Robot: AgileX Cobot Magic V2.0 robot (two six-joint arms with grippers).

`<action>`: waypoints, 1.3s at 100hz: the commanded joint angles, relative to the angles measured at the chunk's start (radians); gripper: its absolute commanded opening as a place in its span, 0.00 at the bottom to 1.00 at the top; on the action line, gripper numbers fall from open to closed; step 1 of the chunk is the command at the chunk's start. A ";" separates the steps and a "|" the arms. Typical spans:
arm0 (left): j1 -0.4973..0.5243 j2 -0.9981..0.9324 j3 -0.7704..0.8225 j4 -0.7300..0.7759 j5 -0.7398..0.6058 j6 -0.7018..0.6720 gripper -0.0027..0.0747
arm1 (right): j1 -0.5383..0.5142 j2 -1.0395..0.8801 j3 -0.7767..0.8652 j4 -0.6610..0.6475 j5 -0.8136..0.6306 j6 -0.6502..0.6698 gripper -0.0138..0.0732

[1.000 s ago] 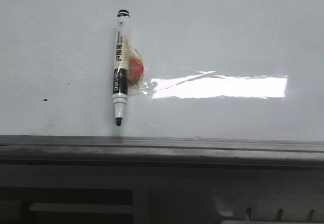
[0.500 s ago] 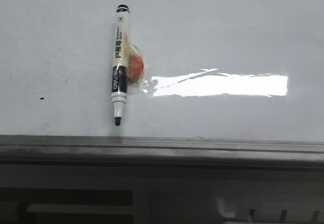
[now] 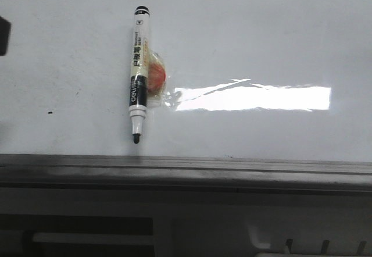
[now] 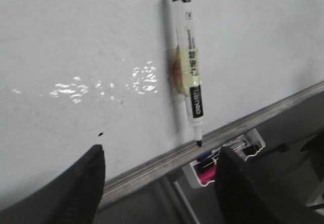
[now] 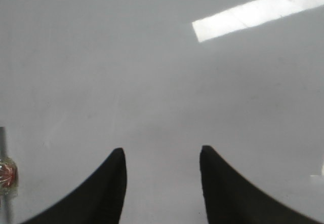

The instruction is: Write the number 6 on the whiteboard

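Left gripper (image 4: 159, 183): jaws spread wide, nothing held, aimed at the lower part of the whiteboard (image 4: 76, 41). In the front view only a dark sliver at the left edge (image 3: 4, 36) is seen, probably that arm. Right gripper (image 5: 162, 176): also parted, empty, facing bare board; not seen in the front view.

Marker (image 3: 137, 74): upright on the board, upper left of centre in the front view, uncapped, tip down just above the grey frame edge (image 3: 186, 167). It is stuck on via an orange-red blob under clear tape (image 3: 156, 78). A small black speck (image 3: 50, 113) sits lower left. A tray of spare markers (image 4: 223, 158) is visible below the frame in the left wrist view.

The number 6: not on the board, nothing written yet.

Risks, as judged:
- Marker is taped/stuck, so an off-centre pinch could twist it or peel it loose and drop it.
- Exposed tip could be dragged during pull-off, leaving a stray stroke.
- Glare strip (image 3: 253, 99) could mask thin ink for checking.

Versus 0.5 s ago: dark sliver at the left edge is new; marker is essentially unmoved; speck is shifted marginally.
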 commanded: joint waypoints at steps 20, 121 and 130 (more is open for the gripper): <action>-0.215 0.222 -0.094 -0.132 -0.193 0.056 0.56 | 0.001 0.019 -0.036 -0.004 -0.037 -0.012 0.53; -0.404 0.435 -0.288 0.002 0.005 0.483 0.01 | 0.229 0.176 -0.203 0.306 0.073 -0.658 0.53; -0.441 0.405 -0.298 0.164 0.012 0.573 0.01 | 0.316 0.262 -0.223 0.307 0.101 -0.728 0.53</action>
